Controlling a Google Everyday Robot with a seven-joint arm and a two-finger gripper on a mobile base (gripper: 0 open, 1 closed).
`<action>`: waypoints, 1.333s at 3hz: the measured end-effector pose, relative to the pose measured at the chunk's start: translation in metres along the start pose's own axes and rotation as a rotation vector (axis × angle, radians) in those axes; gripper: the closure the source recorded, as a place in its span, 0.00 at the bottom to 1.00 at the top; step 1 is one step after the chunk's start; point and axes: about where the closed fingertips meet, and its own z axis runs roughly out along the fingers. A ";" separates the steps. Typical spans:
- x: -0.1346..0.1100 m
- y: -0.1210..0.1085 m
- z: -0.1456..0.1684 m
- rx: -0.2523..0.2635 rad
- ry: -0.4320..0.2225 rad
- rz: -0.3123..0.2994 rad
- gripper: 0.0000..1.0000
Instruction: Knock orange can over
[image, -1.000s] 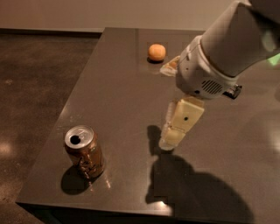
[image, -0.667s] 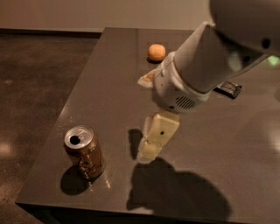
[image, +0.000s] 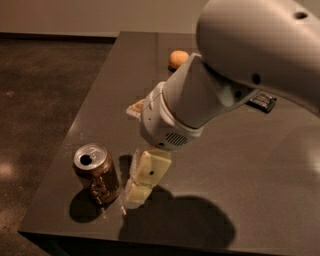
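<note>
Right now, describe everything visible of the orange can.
The orange can is a small metal drink can with an orange-brown printed body, pale markings and a shiny silver top whose tab hole is open. It stands upright near the front left corner of the dark table and casts a shadow to its front left. The gripper hangs low just to the can's right in the picture, very close; whether it touches the can cannot be told.
</note>
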 end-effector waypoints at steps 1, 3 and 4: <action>-0.020 0.009 0.021 -0.038 -0.051 -0.021 0.00; -0.041 0.016 0.046 -0.081 -0.099 -0.039 0.12; -0.040 0.012 0.053 -0.088 -0.092 -0.038 0.34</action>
